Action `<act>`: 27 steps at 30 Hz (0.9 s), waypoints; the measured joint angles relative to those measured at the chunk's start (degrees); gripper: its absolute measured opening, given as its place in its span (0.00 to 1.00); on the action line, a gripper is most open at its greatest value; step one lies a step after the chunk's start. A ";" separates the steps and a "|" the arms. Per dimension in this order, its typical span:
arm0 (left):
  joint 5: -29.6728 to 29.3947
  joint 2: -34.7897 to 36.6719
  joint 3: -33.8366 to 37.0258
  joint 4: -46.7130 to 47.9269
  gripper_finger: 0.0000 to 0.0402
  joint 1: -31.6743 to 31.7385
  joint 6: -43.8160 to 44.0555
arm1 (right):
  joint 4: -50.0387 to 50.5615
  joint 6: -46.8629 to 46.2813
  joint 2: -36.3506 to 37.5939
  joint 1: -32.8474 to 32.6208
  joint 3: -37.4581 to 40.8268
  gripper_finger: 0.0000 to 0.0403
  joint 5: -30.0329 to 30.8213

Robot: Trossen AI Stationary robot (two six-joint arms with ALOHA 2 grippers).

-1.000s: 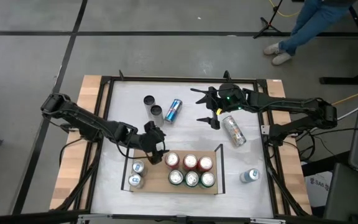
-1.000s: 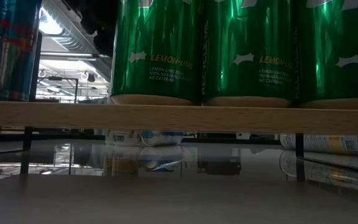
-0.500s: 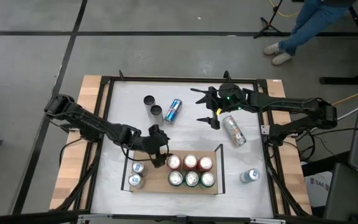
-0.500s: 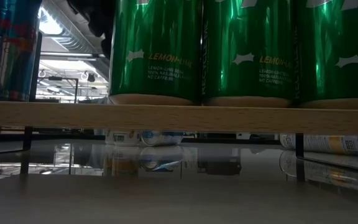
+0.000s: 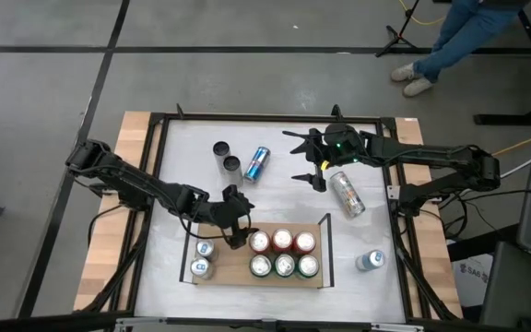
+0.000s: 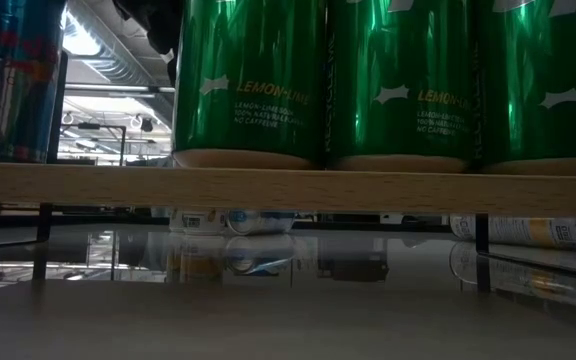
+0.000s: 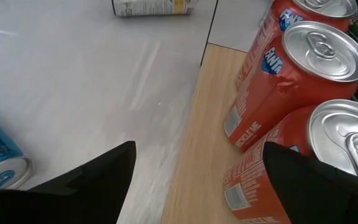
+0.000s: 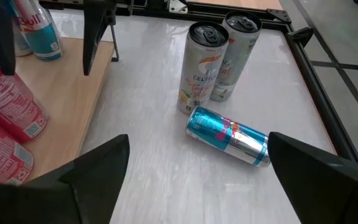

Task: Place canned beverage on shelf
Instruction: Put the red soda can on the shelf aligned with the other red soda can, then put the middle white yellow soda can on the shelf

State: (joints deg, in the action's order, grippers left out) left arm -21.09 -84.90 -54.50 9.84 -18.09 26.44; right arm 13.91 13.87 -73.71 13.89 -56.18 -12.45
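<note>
Holding eight upright cans, the shelf lies at the near middle of the white worktop: three red cans in the far row, three green cans just nearer, and two blue-and-silver cans at its left end. Thin black rails stand at both short ends of the pale wooden board. The left claw hangs over the shelf's far edge, just left of the red cans, its fingers apart and holding nothing. The right claw waits over the far worktop, fingers spread, empty. Near it, a silver can lies on its side. Two slim dark-topped cans stand far left, a blue can lying beside them. Another can stands near right.
</note>
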 joint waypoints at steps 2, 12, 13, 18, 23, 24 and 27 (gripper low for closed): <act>-0.01 0.00 0.00 -0.06 0.87 0.00 0.00 | 0.00 0.00 0.00 0.00 0.00 0.92 0.00; -0.58 0.00 0.00 -0.14 0.87 0.04 -0.02 | 0.00 0.00 0.00 0.00 0.00 0.92 0.00; -0.67 0.00 0.00 -0.16 0.87 0.12 -0.02 | 0.00 0.00 0.00 0.00 0.00 0.92 0.00; -0.82 0.02 0.00 -0.19 0.87 1.21 -0.02 | 0.00 0.00 0.00 0.00 0.00 0.92 0.00; -0.83 0.12 0.00 -0.15 0.87 3.13 -0.02 | 0.00 0.00 0.00 0.00 0.00 0.92 0.00; -0.83 0.32 0.00 -0.10 0.87 3.58 -0.02 | 0.00 0.00 0.00 0.00 0.00 0.92 0.00; -0.83 1.23 0.00 -0.07 0.87 5.19 -0.02 | 0.00 0.00 0.00 0.00 0.00 0.92 0.00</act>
State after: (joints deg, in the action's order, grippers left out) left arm -21.92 -83.68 -54.50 9.76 -12.89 26.41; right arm 13.91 13.87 -73.71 13.89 -56.18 -12.45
